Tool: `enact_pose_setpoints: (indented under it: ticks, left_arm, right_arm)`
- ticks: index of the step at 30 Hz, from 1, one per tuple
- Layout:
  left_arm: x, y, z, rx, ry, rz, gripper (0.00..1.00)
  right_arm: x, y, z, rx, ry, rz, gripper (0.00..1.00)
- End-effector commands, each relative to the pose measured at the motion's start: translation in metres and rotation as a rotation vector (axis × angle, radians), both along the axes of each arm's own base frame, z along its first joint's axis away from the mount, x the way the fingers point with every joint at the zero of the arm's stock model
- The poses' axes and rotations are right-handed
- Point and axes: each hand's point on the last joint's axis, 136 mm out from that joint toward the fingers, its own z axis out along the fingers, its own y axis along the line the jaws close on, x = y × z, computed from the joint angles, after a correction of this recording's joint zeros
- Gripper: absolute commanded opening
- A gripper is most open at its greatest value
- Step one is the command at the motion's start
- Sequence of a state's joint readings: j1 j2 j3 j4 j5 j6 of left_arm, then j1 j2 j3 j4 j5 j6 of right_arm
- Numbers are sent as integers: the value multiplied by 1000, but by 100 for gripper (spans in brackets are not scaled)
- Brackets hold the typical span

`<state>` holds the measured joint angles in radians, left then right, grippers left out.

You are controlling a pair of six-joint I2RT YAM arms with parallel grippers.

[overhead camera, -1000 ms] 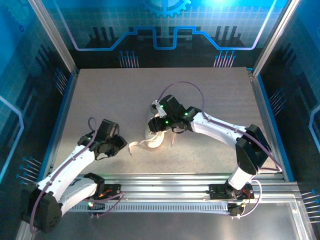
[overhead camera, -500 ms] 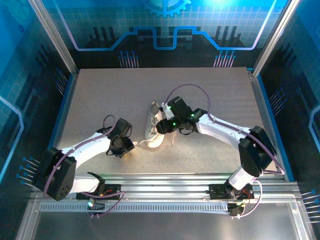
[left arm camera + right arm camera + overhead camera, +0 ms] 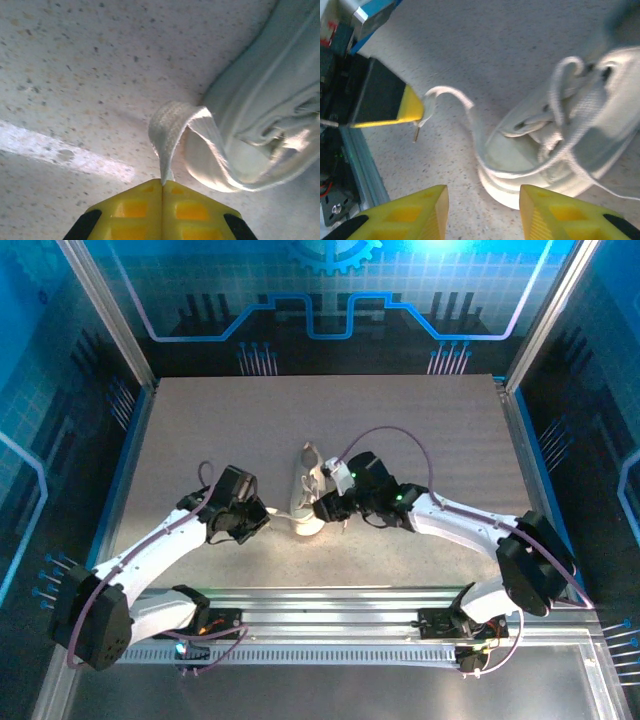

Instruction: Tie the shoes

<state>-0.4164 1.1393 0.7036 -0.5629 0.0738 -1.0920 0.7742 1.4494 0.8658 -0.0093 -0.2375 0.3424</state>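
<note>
From the overhead camera I see the left arm stretched low from its base at about 7 o'clock, forearm running toward 2 o'clock, so the left tool [image 3: 264,519] sits at 9 o'clock of the toe of the small white low-top canvas sneaker [image 3: 308,502]. The sneaker stands upright on its sole a little to the near side of the middle of the grey speckled tabletop [image 3: 200,430], toe toward 6 o'clock and heel toward 12. The right arm is folded, elbow out at about 4 o'clock and forearm running toward 9 o'clock, which puts the right tool [image 3: 326,508] just beside the sneaker at its 3 o'clock side. On the left wrist camera the left tool [image 3: 162,186] has its yellow fingers pressed together on the long pale flat lace [image 3: 169,122], which arches up out of the pinch and curves over to the sneaker [image 3: 270,95] at 2 o'clock. On the right wrist camera the right tool [image 3: 482,196] has its two yellow fingers standing apart with nothing pinched between them, and the sneaker's [image 3: 580,125] toe lies beyond the gap. At 10 o'clock there, the left tool's yellow finger [image 3: 405,111] holds the lace [image 3: 457,95] near its tip, and the lace loops back to the toe.
</note>
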Motion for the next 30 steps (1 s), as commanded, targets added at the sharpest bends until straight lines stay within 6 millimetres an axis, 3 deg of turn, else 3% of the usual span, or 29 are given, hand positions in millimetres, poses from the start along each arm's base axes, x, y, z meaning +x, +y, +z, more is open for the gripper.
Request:
enact_pose_setpoints:
  ticks: [1, 9, 17, 18, 30]
  left_arm:
    - [3, -17, 24, -114, -2, 34, 0]
    - [9, -23, 46, -198, -53, 71, 0]
    - [8, -26, 54, -241, -54, 97, 0]
    - [7, -26, 54, -241, -53, 98, 0]
    - [6, -25, 53, -242, -53, 93, 0]
  right_arm:
    - [-7, 24, 25, 120, -80, 67, 47]
    - [-19, 55, 23, 179, -147, 203, 51]
    - [-27, 82, 13, 174, -251, 302, 53]
    - [-24, 88, 19, 175, -270, 308, 53]
    - [-21, 99, 0, 121, -234, 361, 44]
